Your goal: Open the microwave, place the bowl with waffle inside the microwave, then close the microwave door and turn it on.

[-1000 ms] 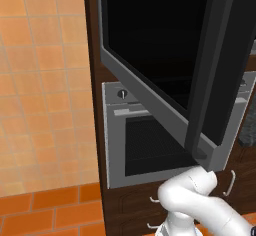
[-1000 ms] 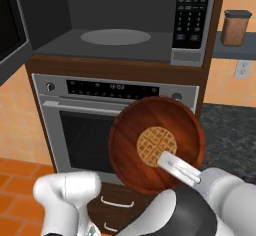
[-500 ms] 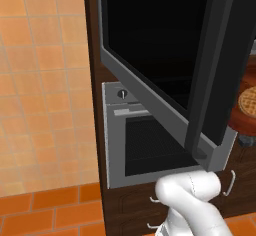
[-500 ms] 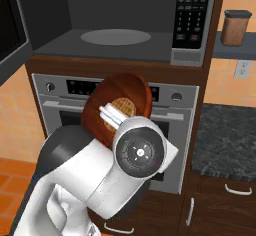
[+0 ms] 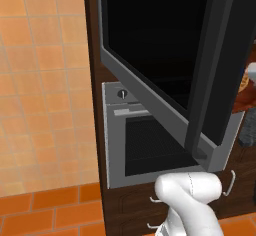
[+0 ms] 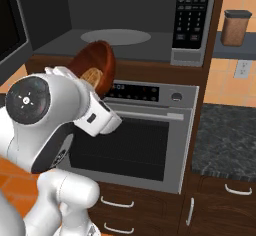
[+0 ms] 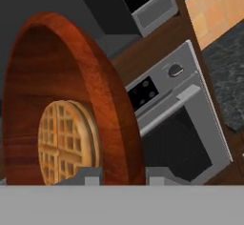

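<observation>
Placing step: the claw (image 7: 118, 175), clamped on the bowl (image 6: 97, 66) rim (waffle (image 7: 64, 140) inside), must next level it into the open microwave (image 6: 125, 35).

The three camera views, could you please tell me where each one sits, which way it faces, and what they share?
Left base view: behind the arm to its left, facing the open microwave door and the oven; the white arm rises at the bottom.
Right base view: behind to the right, facing the open microwave and the oven; the arm carries the bowl.
Hand view: on the hand, along the pincer shut on the bowl's rim, waffle inside.
Shared: all three show the oven.
</observation>
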Controlling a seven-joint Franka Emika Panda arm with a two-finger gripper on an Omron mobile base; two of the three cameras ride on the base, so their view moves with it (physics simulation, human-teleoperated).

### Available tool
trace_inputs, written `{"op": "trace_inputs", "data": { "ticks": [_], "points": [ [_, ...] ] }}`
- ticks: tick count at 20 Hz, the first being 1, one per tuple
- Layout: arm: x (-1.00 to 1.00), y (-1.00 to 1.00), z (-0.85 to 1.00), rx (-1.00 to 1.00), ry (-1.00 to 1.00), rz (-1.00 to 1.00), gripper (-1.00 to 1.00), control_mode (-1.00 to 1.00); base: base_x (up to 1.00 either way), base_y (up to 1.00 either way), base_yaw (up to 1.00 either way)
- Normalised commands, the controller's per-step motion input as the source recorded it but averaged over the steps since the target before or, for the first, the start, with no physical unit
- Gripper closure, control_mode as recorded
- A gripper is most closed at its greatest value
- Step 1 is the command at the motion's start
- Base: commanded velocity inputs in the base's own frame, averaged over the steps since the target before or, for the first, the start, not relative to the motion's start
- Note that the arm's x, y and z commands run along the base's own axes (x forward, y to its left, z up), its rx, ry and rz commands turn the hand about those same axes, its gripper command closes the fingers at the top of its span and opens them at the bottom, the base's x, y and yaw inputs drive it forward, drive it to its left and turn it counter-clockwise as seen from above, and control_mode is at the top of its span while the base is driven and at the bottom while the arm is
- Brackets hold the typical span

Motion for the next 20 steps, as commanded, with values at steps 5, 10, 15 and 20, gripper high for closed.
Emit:
{"op": "trace_inputs", "data": {
  "ticks": [5,10,15,20],
  "points": [
    [0.33,0.0,0.71,0.02,0.0,0.03,1.0,-1.0,0.0,0.0,0.0],
    [0.63,-0.01,0.16,0.03,0.08,0.12,1.0,-1.0,0.0,0.0,0.0],
    [0.58,0.0,-0.04,0.13,-0.04,0.03,1.0,-1.0,0.0,0.0,0.0],
    [0.36,0.0,0.0,0.24,-0.12,-0.01,1.0,-1.0,0.0,0.0,0.0]
  ]
}}
